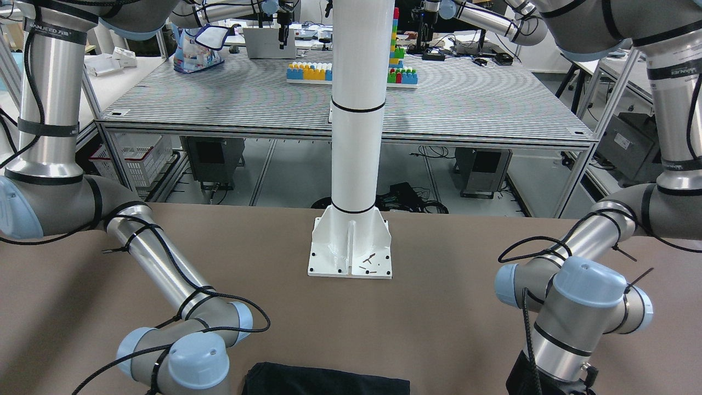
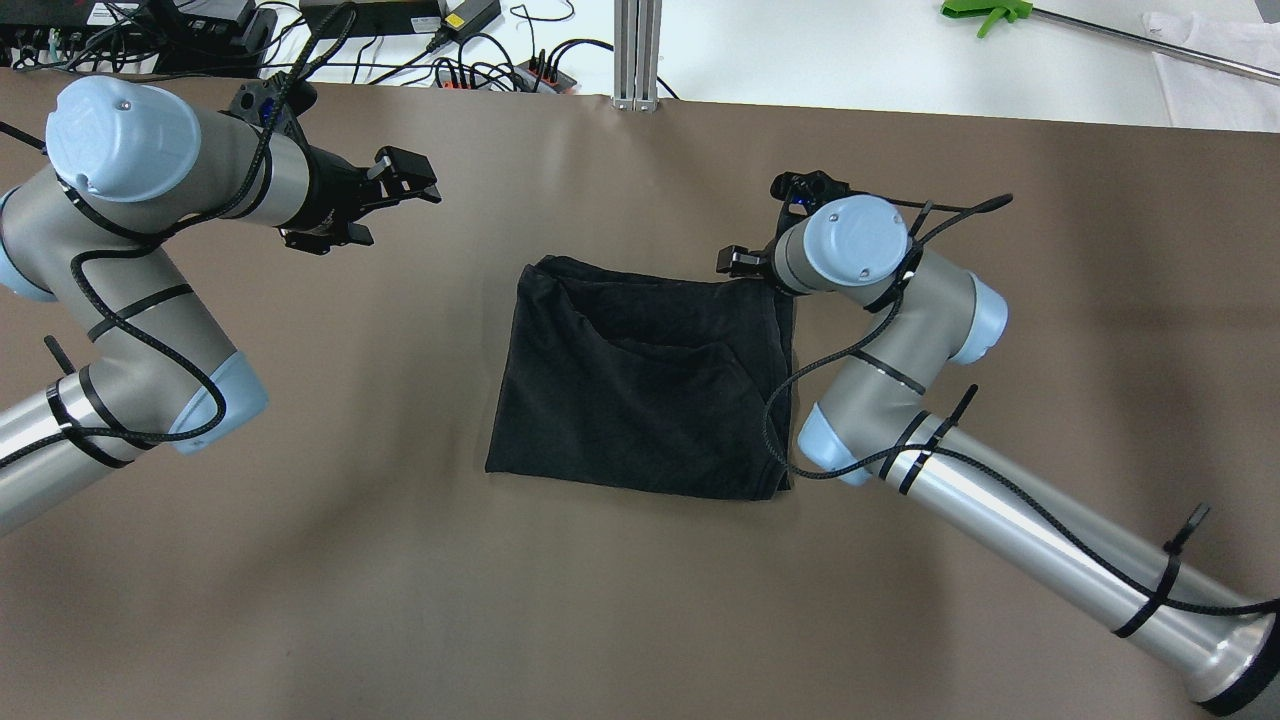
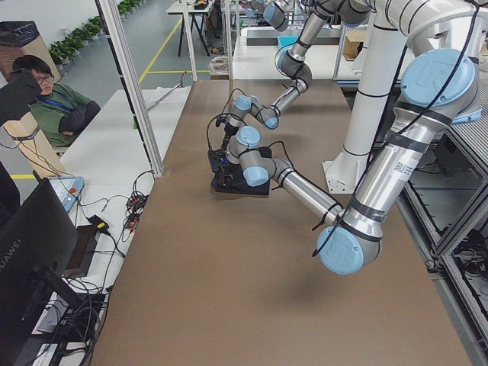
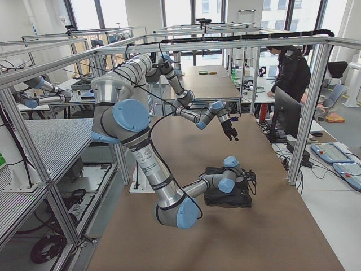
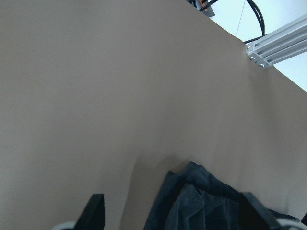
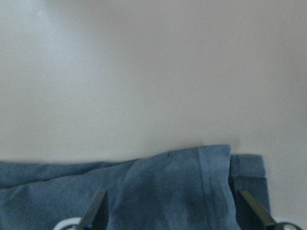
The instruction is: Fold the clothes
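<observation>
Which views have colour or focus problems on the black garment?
Right wrist view: garment reads washed-out blue and soft, table pale grey. Overhead view: true black, sharp, faint shadows on the table. Front-facing view: moiré on the striped rear table.

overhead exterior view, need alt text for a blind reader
A black garment lies folded in the middle of a brown table. The right gripper sits over its far right corner; the left gripper, open, hangs off to the left, clear of it.
</observation>
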You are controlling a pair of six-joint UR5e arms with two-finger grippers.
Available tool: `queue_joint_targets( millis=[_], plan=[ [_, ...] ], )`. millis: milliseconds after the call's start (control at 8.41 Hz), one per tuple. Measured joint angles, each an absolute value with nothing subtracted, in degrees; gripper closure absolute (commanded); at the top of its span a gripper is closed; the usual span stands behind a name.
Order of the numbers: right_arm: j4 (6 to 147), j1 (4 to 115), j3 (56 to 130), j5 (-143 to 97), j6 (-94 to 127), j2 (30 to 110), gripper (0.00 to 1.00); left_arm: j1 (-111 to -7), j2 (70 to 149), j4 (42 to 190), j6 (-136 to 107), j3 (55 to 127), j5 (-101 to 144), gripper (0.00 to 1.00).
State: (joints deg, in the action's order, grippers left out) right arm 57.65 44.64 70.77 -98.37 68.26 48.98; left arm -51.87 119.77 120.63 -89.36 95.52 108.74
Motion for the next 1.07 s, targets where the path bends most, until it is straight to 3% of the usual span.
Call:
queue_joint_targets(
  millis=[475,1070],
  plan=[
    [65.5,60.9,71.8,-110.9,38.0,53.2,0.06,-59.3,118.9,118.7,-84.3,95.9,112.8,0.00],
    [69.3,77.2,76.7,-112.0,0.8,69.2,0.06,-67.2,110.7,108.4,-52.5,97.9,104.4,0.00]
  ],
)
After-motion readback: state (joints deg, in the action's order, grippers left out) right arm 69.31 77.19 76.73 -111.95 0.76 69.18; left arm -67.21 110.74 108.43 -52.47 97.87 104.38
